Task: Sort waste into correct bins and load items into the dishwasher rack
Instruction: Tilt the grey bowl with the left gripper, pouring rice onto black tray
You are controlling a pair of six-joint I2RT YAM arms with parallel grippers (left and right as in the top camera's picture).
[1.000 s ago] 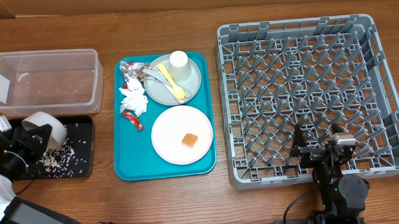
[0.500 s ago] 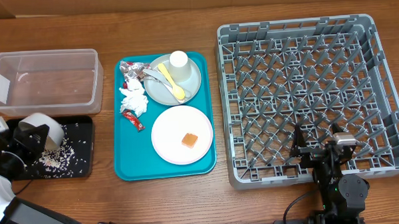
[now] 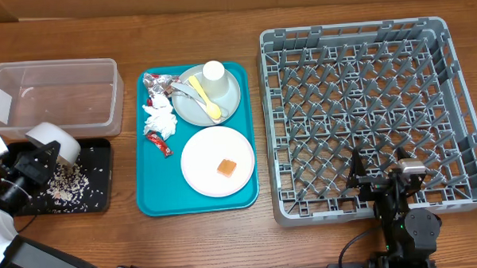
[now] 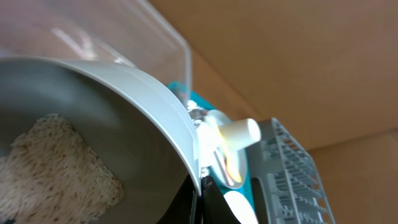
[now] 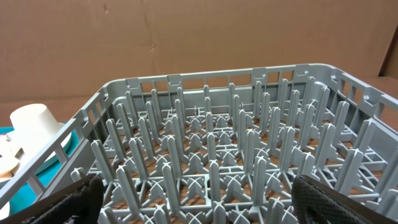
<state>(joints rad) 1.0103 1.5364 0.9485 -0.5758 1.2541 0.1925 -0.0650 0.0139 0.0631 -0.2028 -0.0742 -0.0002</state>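
Observation:
My left gripper (image 3: 34, 163) is shut on the rim of the white bowl (image 3: 56, 141), which is tipped on its side over the black tray (image 3: 100, 196). Rice (image 3: 67, 183) lies scattered on that tray. In the left wrist view the gripper (image 4: 200, 188) pinches the bowl's (image 4: 130, 106) edge, and rice (image 4: 50, 165) still clings inside. My right gripper (image 3: 381, 177) stands open at the front edge of the grey dishwasher rack (image 3: 272, 133). The right wrist view shows the gripper (image 5: 205, 202) spread wide over the rack's (image 5: 205, 79) pegs, holding nothing.
The clear tub (image 3: 54, 97) stands behind the black tray. The teal tray (image 3: 155, 202) carries a grey-green plate (image 3: 191, 112) with a cup (image 3: 213, 71), yellow spoon (image 3: 206, 100) and fork (image 3: 181, 89), a napkin (image 3: 160, 121), foil (image 3: 155, 87), a red packet (image 3: 159, 143), and a pale plate (image 3: 200, 163) with an orange cube (image 3: 227, 167).
The left gripper has turned and tipped the bowl further, shifting it slightly back over the black tray. More rice lies on the tray. The right arm has not moved.

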